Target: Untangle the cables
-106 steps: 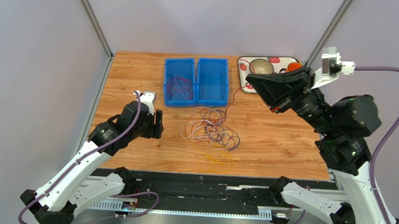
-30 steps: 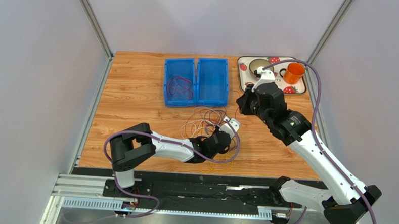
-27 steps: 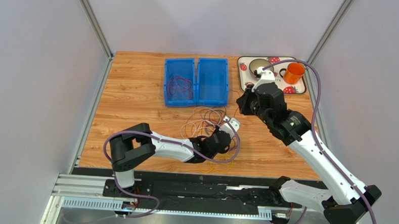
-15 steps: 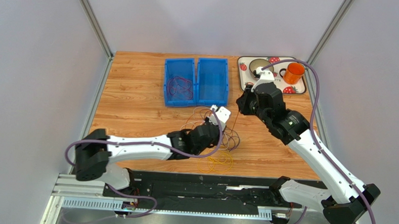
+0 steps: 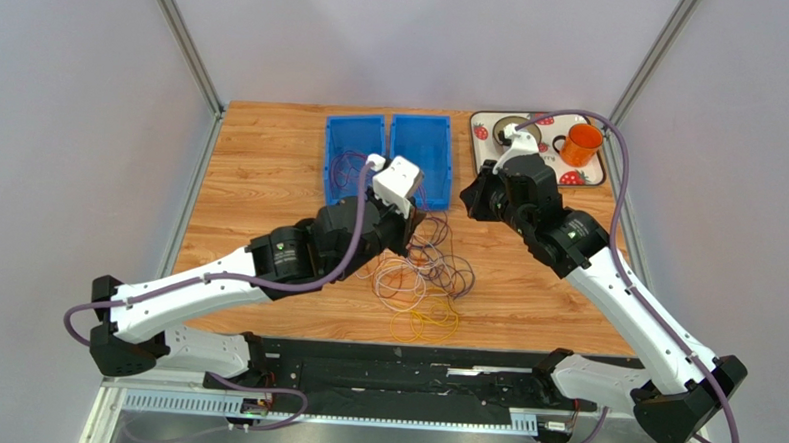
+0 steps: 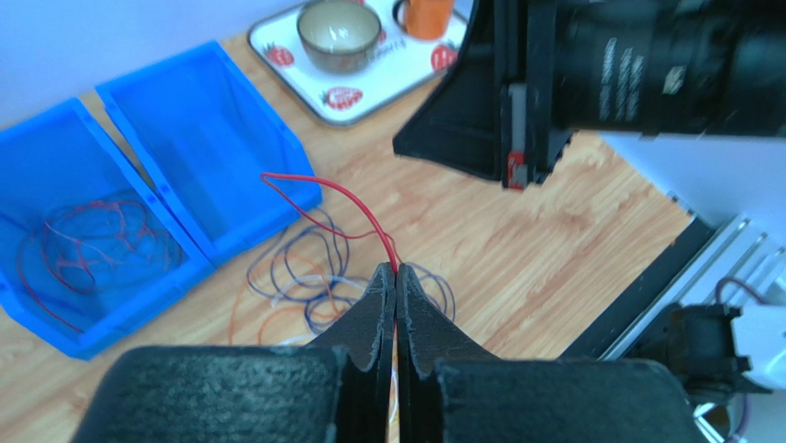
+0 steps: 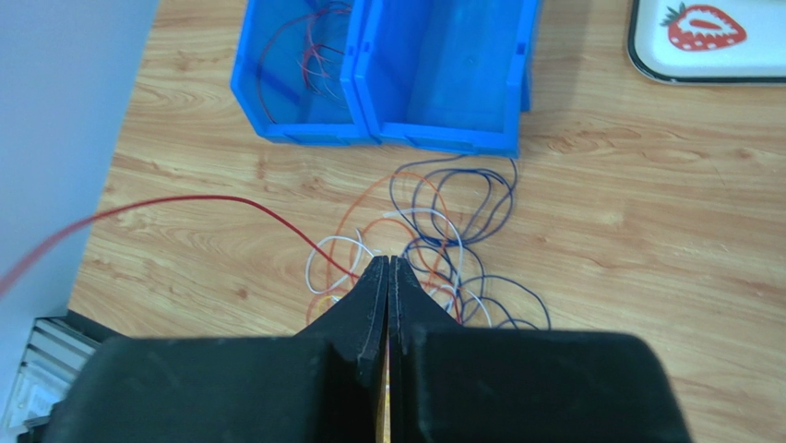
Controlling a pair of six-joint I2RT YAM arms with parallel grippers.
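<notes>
The cables (image 5: 421,273) lie in a loose tangle of purple, white, orange and yellow loops on the wooden table (image 5: 260,186). My left gripper (image 5: 409,234) is raised above the tangle and shut on a red cable (image 6: 341,194), which comes out of the seam at the left gripper's tip (image 6: 395,272) and arcs toward the bins. My right gripper (image 5: 468,198) hovers at the tangle's far right, shut (image 7: 387,261), with nothing visible between its jaws. In the right wrist view the red cable (image 7: 212,199) crosses from the left and passes behind the fingers.
Two blue bins stand at the back; the left bin (image 5: 329,169) holds dark red cables, the right bin (image 5: 439,153) is partly covered by my left wrist. A strawberry tray (image 5: 593,173) with an orange cup (image 5: 580,145) and a bowl (image 5: 523,127) sits back right.
My left arm has risen from the tangle and swung back toward the bins, its gripper shut on the red cable. The right gripper has come down a long way and moved sideways.
</notes>
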